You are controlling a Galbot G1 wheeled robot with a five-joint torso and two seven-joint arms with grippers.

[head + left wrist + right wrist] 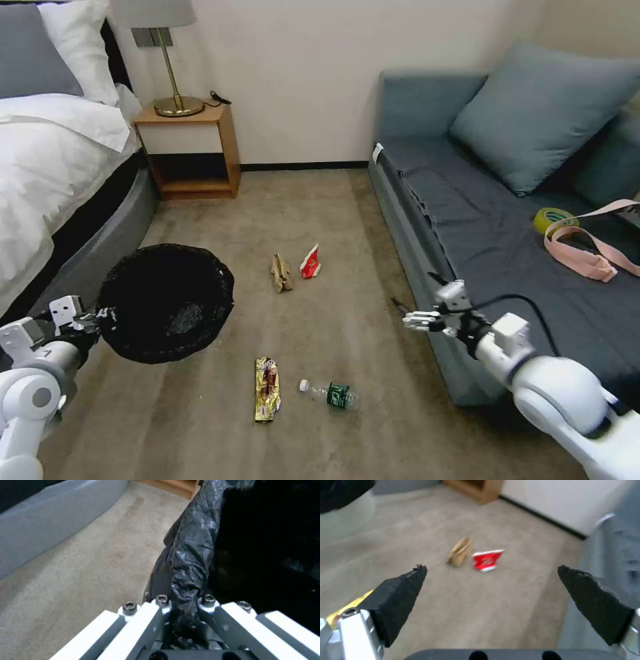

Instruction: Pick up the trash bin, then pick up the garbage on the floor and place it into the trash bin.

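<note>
1. Black crinkled liner marks the trash bin point(165, 303); left gripper point(100, 317) is closed on its rim, liner bunched between the fingers point(151, 610) in the left wrist view. Bin hangs at the robot's left, beside the bed.
2. Step in hand, as I judge it: bin secured, litter pickup not begun. All four pieces lie on the carpet.
3. Right gripper point(417, 321) hovers by the sofa edge, pads point(400, 597) spread wide, holding nothing.
4. Litter positions: crumpled brown paper point(281, 273) touching or just beside the red-and-white packet point(310, 262), mid-floor; gold wrapper point(267, 389) and clear bottle point(331, 393) nearer the robot, close together.
5. Bin contents: interior dark; a faint sheen low inside, cannot tell whether liner folds or an item.
6. Next move likely calls for lowering the right gripper onto one piece, open jaws astride it, bin kept within reach.
</note>
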